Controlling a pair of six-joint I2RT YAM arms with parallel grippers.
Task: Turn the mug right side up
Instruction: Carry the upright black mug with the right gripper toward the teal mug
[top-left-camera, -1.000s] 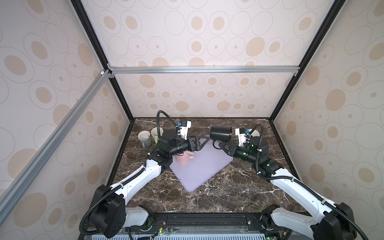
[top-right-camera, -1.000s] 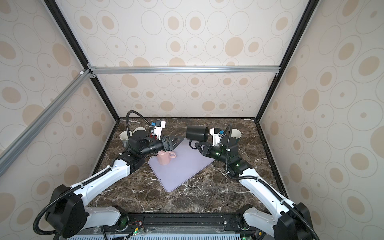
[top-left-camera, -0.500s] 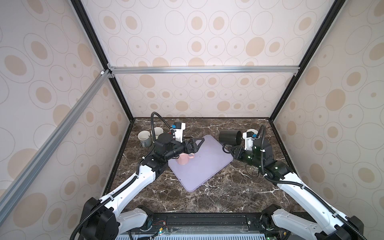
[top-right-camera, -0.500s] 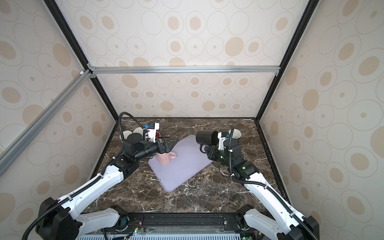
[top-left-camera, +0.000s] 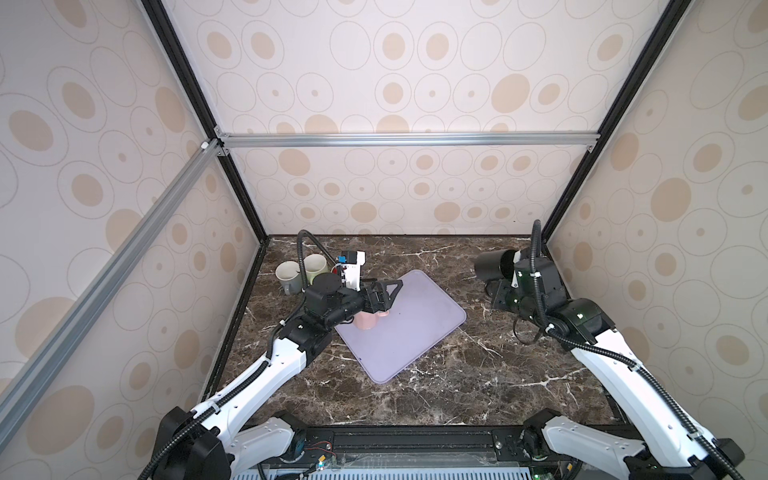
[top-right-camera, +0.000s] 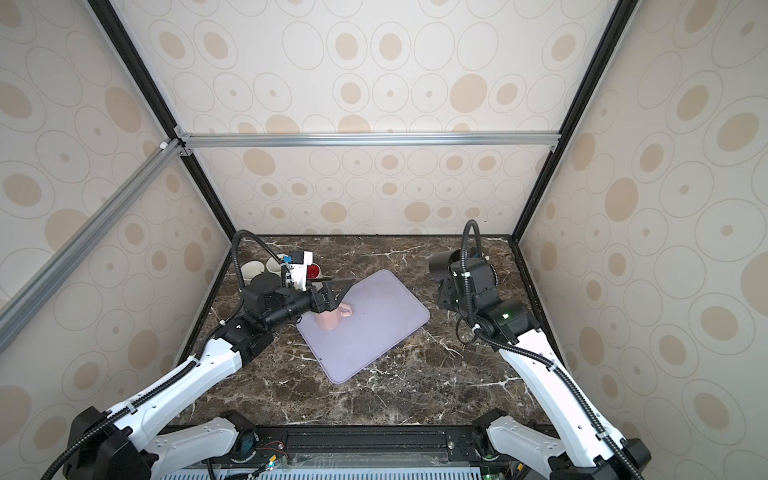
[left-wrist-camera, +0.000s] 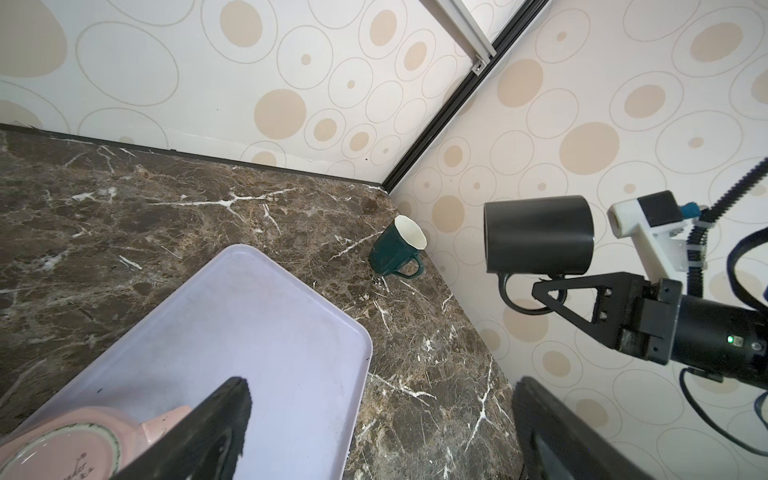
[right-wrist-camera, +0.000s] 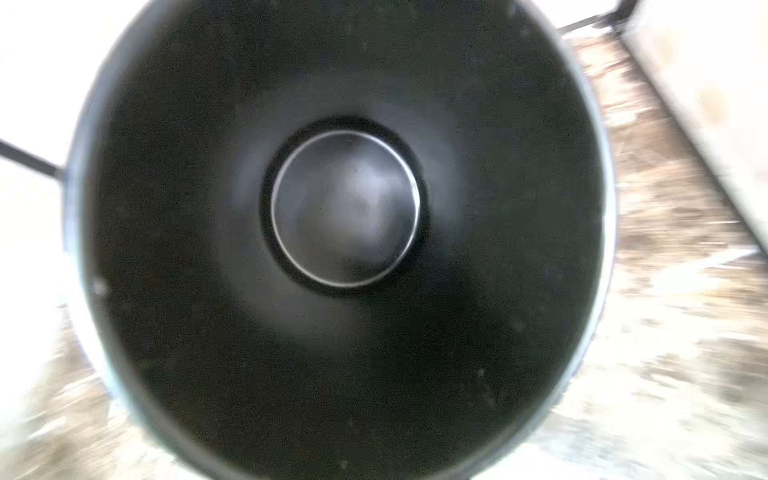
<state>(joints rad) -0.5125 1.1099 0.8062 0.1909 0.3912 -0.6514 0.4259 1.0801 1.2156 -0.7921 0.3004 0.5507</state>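
Note:
A black mug hangs on its side in the air near the back right corner. My right gripper is shut on its handle. The right wrist view looks straight into the black mug's mouth, and the jaws are hidden there. A pink mug stands base up on the lavender tray. Its foot ring shows in the left wrist view. My left gripper hovers open high above the pink mug, holding nothing.
Two pale mugs and a red-lined mug stand at the back left behind my left arm. A dark green mug stands by the right wall near the back corner. Walls enclose the marble table.
My right arm has carried the black mug away from the tray toward the back right corner. My left arm has drawn back a little to the left, still open over the pink mug.

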